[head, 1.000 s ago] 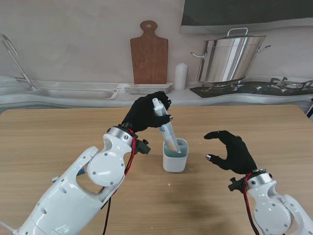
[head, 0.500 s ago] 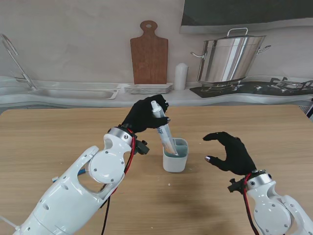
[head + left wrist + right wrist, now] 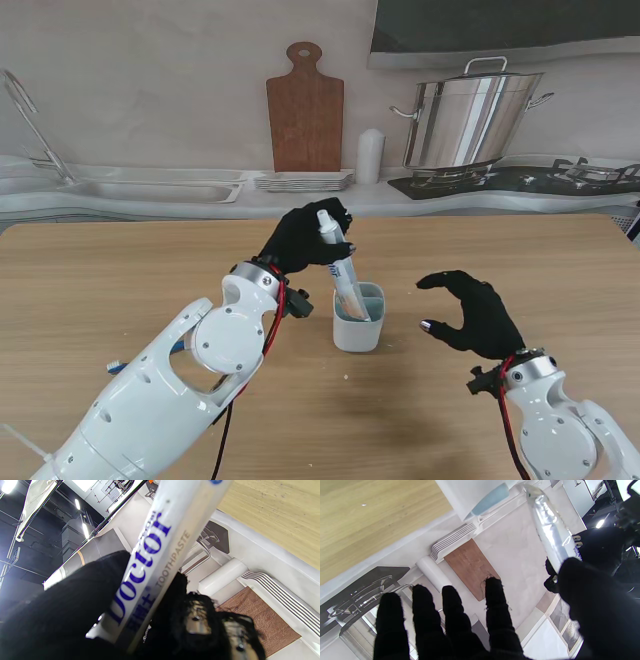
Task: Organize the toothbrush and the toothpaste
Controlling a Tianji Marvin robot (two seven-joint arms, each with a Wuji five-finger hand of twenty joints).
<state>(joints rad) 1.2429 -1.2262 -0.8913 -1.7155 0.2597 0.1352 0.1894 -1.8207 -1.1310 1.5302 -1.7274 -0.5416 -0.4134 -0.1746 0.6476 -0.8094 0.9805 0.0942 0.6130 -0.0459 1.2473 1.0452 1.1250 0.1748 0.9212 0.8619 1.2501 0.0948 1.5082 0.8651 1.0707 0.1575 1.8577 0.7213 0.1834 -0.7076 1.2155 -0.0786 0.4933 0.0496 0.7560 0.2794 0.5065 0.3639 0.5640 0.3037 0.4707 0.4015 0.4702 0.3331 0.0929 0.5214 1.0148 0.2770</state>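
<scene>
My left hand (image 3: pixel 303 236) is shut on a white toothpaste tube (image 3: pixel 340 265) with blue lettering. The tube is tilted, and its lower end is held above the small white cup (image 3: pixel 357 328) with a pale blue inside at the table's middle. In the left wrist view the toothpaste tube (image 3: pixel 152 547) runs across my black fingers (image 3: pixel 75 600). My right hand (image 3: pixel 478 314) hovers open to the right of the cup, fingers curled and apart, holding nothing. From the right wrist view I see the cup (image 3: pixel 472 497), the tube (image 3: pixel 551 532) and my spread fingers (image 3: pixel 450 615). A blue toothbrush tip (image 3: pixel 117 366) peeks out beside my left arm.
At the back runs a counter with a sink (image 3: pixel 150 188), a wooden cutting board (image 3: pixel 305 108), stacked plates (image 3: pixel 303 181), a white cylinder (image 3: pixel 370 155) and a steel pot (image 3: pixel 470 120) on a stove. The wooden table (image 3: pixel 520 260) stretches to both sides.
My left hand has shifted slightly right with the tube, which now stands a little more upright above the cup. My right hand has stayed where it was.
</scene>
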